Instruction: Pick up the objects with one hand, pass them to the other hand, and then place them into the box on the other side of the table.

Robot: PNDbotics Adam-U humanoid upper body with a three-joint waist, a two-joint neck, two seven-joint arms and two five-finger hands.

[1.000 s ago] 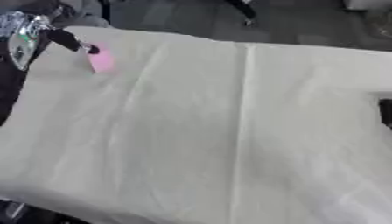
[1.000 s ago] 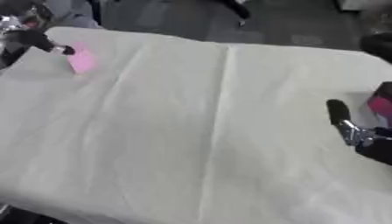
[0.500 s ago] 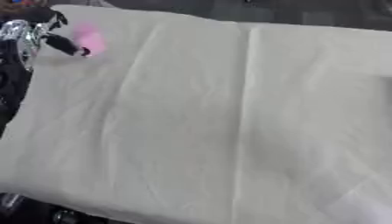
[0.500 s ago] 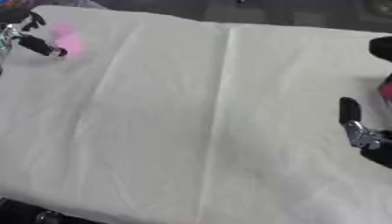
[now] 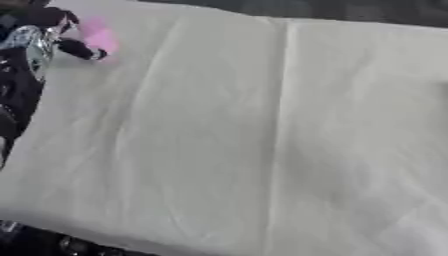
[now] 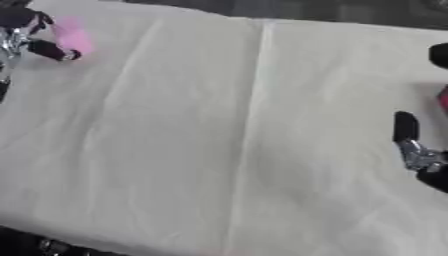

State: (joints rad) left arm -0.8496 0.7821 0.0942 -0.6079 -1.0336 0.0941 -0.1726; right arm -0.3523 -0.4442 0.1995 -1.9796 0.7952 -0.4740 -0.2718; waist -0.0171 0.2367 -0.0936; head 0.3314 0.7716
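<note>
A small pink object (image 5: 98, 35) sits at the far left corner of the cloth-covered table (image 5: 262, 140). My left hand (image 5: 39, 42) comes in from the left edge, its dark fingers (image 5: 83, 50) curled on either side of the pink object. My right hand (image 6: 418, 155) shows only in the right eye view at the right edge, one finger (image 6: 404, 127) standing straight up with nothing in it. A red patch (image 6: 444, 97) shows just above it at the edge; what it is cannot be made out.
The cream cloth has a lengthwise fold (image 5: 282, 100) down its middle. A dark floor lies beyond the far edge, and the table's near edge (image 5: 105, 240) runs along the bottom left.
The whole picture has shifted, so the camera has moved. My left hand stays at the pink object, its fingers now closer round it. The right hand stays at the right edge.
</note>
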